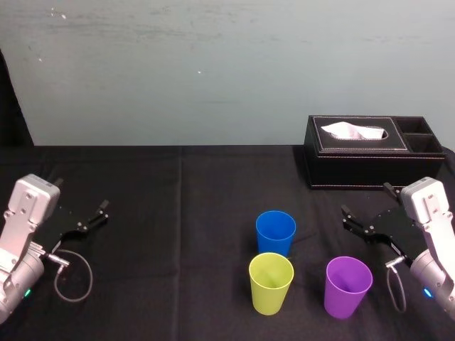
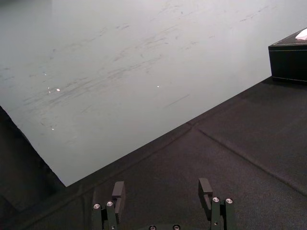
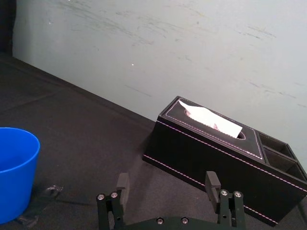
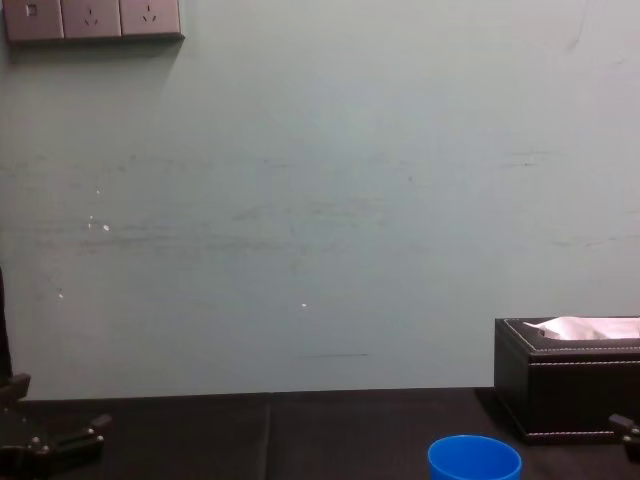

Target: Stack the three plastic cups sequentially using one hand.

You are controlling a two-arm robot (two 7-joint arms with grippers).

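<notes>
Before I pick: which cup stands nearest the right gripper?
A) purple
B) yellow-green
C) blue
A: in the head view the purple cup stands right beside the right gripper, whose jaws are open. The blue cup and the yellow-green cup stand farther toward the table's middle. The left gripper is parked at the far left.

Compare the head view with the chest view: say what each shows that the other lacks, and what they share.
Head view adds the yellow-green cup and purple cup, both nearer the robot than the blue cup. Chest view adds wall sockets at its top left. Shared: blue cup, tissue box, black table, and both open grippers, left gripper at the table's left, right gripper at its right near the purple cup.
</notes>
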